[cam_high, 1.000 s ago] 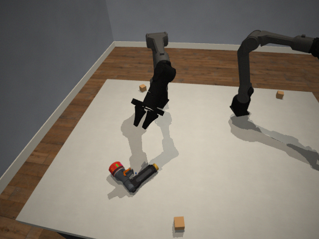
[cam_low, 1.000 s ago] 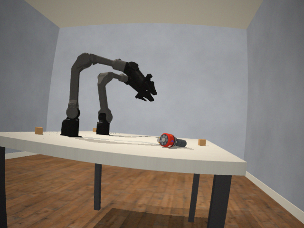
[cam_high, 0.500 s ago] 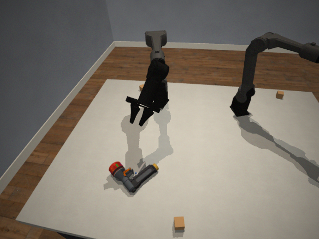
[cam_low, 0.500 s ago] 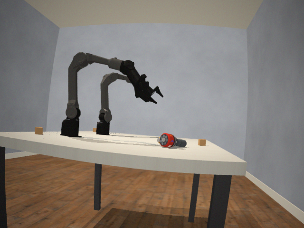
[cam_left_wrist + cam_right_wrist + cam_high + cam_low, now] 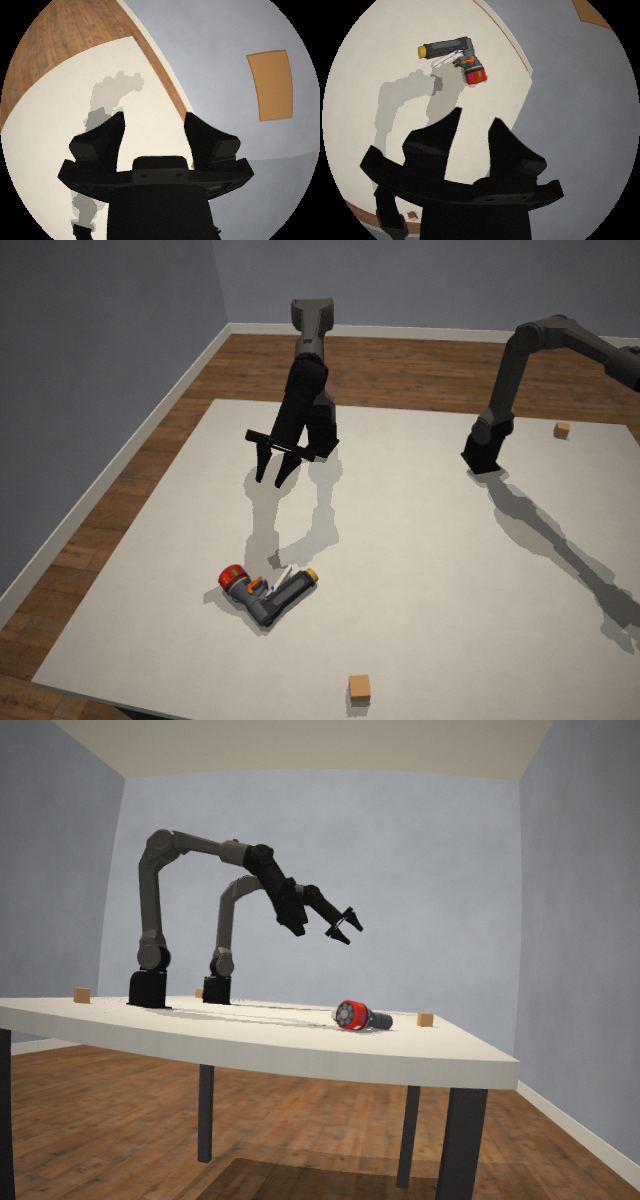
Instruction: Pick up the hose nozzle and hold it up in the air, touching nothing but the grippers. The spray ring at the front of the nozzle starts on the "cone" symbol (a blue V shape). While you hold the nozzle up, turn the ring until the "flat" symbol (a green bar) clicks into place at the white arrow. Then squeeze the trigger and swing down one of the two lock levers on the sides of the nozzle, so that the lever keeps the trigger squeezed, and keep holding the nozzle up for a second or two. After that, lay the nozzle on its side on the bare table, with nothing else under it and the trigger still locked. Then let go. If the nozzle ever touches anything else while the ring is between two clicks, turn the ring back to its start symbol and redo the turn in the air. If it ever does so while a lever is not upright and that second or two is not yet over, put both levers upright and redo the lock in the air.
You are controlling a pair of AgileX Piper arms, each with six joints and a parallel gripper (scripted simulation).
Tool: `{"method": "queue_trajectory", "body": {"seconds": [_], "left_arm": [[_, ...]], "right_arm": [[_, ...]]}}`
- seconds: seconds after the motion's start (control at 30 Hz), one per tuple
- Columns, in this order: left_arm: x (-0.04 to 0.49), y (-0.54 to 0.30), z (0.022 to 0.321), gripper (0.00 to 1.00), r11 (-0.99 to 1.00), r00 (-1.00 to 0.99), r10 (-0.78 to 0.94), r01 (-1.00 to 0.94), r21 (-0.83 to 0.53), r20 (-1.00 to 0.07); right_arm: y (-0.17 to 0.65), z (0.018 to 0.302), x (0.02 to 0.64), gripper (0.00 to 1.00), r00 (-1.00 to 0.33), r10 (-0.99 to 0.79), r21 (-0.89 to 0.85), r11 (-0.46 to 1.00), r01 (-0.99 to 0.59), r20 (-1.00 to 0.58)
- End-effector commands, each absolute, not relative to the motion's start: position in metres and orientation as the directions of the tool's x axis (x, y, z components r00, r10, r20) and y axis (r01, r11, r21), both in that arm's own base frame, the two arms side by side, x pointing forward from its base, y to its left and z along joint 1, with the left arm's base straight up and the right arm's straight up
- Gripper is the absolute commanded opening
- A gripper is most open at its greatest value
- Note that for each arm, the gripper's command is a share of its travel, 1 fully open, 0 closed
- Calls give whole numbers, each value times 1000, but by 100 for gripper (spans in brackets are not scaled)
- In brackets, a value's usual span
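- Nozzle [image 5: 251, 603] [image 5: 381, 1020] [image 5: 468, 49]: on its side on the table [image 5: 413, 575] [image 5: 289, 1042] [image 5: 65, 100] [image 5: 365, 60], apart from both grippers.
- Ring [image 5: 231, 578] [image 5: 354, 1016] [image 5: 476, 76]: the top view shows a green mark; the exterior view shows its face and a blue mark, probably the cone.
- Yellow end [image 5: 312, 575] [image 5: 422, 52]: visible from the top and right wrist, not the exterior.
- Right gripper [image 5: 268, 483] [image 5: 297, 930] [image 5: 478, 113]: partly open, empty, raised.
- Left gripper [image 5: 355, 936] [image 5: 154, 114]: wide open, empty; outside the top view.
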State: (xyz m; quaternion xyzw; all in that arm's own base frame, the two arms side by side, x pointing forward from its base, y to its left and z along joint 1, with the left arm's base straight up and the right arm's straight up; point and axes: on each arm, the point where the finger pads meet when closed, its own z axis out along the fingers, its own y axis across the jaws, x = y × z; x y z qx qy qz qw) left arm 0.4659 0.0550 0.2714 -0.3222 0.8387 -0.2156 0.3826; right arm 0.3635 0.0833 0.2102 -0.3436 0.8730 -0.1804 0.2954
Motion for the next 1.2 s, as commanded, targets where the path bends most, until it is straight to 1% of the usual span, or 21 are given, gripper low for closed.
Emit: {"method": "queue_trajectory", "body": {"seconds": [0.0,0.43,0.5,1.0,1.07,1.17], "left_arm": [[473,44,269,100,719,-523,-682,-354,-597,-512],[504,-43,244,100,823,-663,-513,-200,-532,-545],[504,-43,244,100,823,-663,-513,-200,-532,-545],[516,-148,214,100,890,-762,-296,-1,-457,-576],[516,-148,214,100,890,-762,-296,-1,-457,-576],[515,-169,207,100,896,-774,-251,41,-442,-581]], "right_arm": [[80,211,361,50,-596,-694,-508,712,-485,-404],[63,205,349,50,-651,-608,-436,789,-433,-454],[63,205,349,50,-651,-608,-436,789,-433,-454],[48,200,335,50,-700,-507,-356,860,-366,-503],[48,200,335,50,-700,-507,-356,860,-366,-503],[45,199,332,50,-708,-486,-341,872,-352,-512]]}}
